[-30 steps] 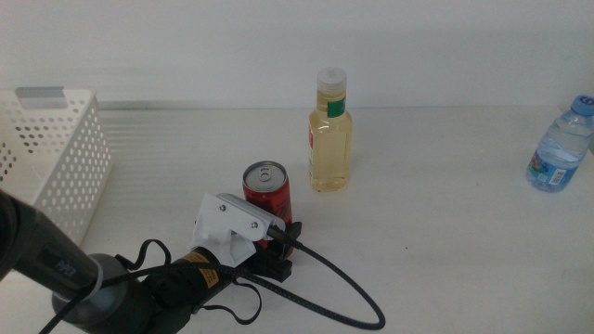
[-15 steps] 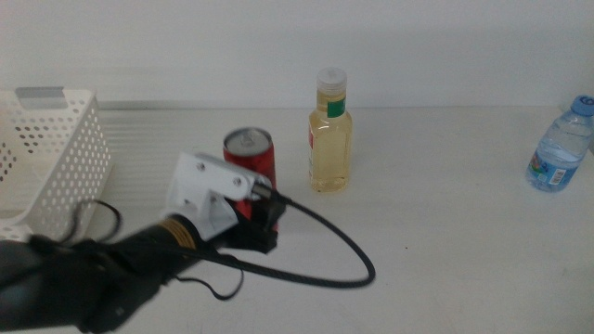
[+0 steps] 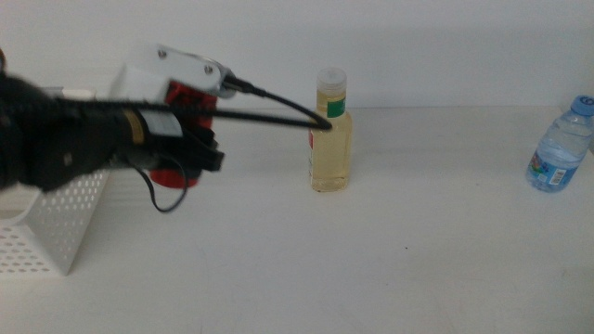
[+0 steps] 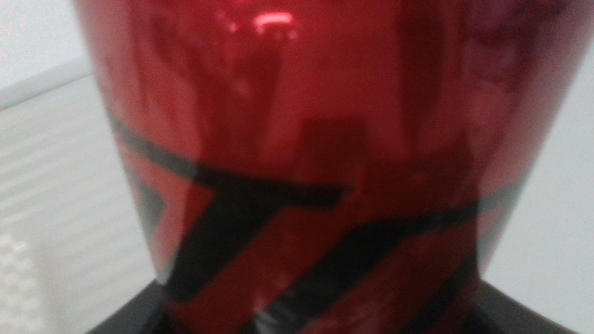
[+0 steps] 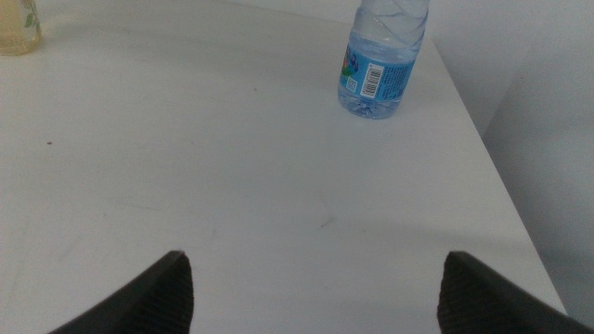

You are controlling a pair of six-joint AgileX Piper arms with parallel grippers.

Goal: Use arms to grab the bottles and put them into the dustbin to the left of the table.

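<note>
The left end effector [image 3: 190, 148] is clamped on the slim red can [image 3: 178, 139], lifted clear of the table [image 3: 371, 250]. It hangs in the air to the right of the dustbin [image 3: 56, 223], which lies to its left and below. From the left wrist, the can [image 4: 306, 158] fills almost the whole picture: glossy red metal with black markings, smooth and rounded, its long axis upright between the dark jaws at the base. The coming move turns on this one relation: the can looks to be just short of the dustbin's open top, so the arm most likely must carry it further left before letting go. It is not yet over the rim.

A thick black cable [image 3: 278, 109] loops from the left arm toward the bottle of yellow liquid [image 3: 330, 134], crossing in front of it. That bottle is clear plastic, upright, with a white cap and a green neck band.

The dustbin is white plastic, rectangular, its walls pierced by rows of small holes.

The right end effector [image 5: 311, 292] waits low over the table with its 2 jaws spread wide and holding nothing. The small water bottle [image 5: 382, 57], clear with a blue label, stands upright ahead of it near the table's right edge, so the right arm is the nearer one to it.
</note>
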